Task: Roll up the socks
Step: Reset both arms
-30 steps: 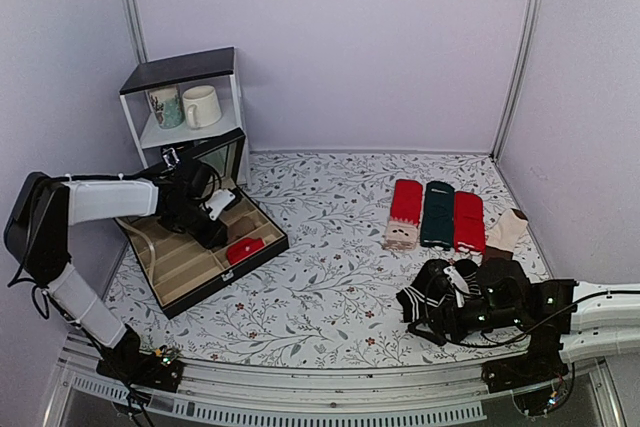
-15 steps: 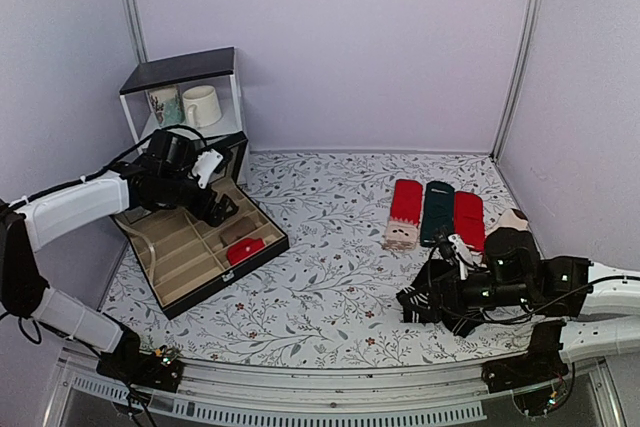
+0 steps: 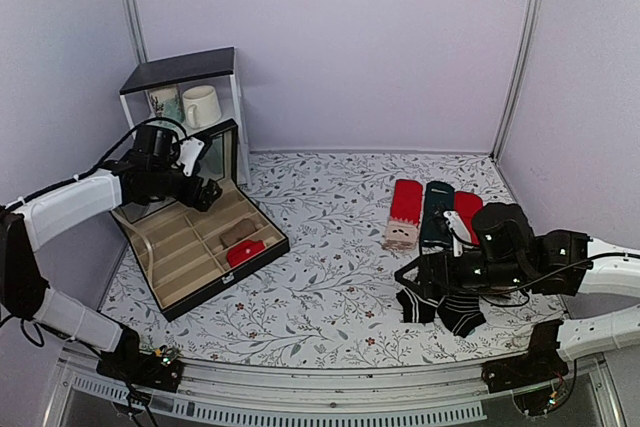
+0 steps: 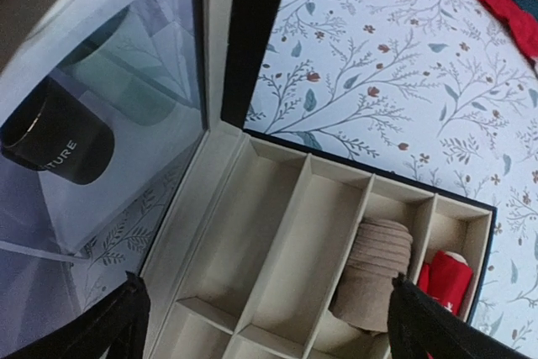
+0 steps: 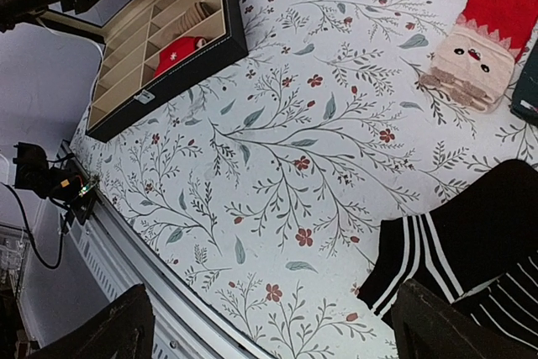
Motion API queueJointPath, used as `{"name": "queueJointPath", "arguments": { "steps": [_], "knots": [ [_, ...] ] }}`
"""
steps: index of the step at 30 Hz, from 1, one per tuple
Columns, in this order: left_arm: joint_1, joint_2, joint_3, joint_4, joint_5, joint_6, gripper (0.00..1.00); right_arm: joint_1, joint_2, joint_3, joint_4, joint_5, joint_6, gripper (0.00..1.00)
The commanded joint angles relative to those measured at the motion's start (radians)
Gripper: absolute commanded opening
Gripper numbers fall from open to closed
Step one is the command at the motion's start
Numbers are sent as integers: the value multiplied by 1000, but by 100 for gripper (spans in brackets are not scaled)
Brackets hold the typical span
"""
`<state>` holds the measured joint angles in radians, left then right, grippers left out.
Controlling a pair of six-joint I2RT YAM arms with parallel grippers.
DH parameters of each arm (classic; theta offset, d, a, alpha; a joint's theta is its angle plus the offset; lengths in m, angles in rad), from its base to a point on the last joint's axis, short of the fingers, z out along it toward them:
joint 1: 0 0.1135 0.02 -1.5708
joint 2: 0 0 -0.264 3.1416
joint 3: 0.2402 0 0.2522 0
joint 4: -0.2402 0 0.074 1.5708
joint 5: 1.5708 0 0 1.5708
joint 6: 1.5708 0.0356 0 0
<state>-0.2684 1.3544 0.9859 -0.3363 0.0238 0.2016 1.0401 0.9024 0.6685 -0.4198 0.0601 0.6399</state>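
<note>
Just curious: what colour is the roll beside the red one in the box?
The roll is plain tan-brown; clearest in left wrist view.

Pale lilac walls (image 3: 350, 47) enclose a floral-patterned table (image 3: 330, 282) with a small shelf (image 3: 180, 71) at back left.

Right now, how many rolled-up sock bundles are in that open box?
2: a brown sock roll in one compartment, a red sock roll in the next one. None looks hidden.
</note>
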Motion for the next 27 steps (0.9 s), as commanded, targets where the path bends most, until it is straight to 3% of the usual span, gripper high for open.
{"name": "queueJointPath", "arguments": {
  "steps": [1, 9, 16, 22, 27],
  "knots": [
    [75, -37, 18, 50, -42, -56, 99, -4, 21, 60, -28, 66, 32, 100],
    [195, -61, 74, 77, -20, -57, 99, -3, 65, 96, -28, 143, 86, 100],
    [207, -89, 68, 97, 45, -44, 99, -4, 123, 135, -110, 313, 240, 100],
    [208, -126, 60, 104, 129, -42, 99, -3, 152, 148, -107, 328, 154, 100],
    [205, -192, 27, 148, 292, -57, 99, -3, 170, 157, -107, 326, 149, 100]
  ]
}}
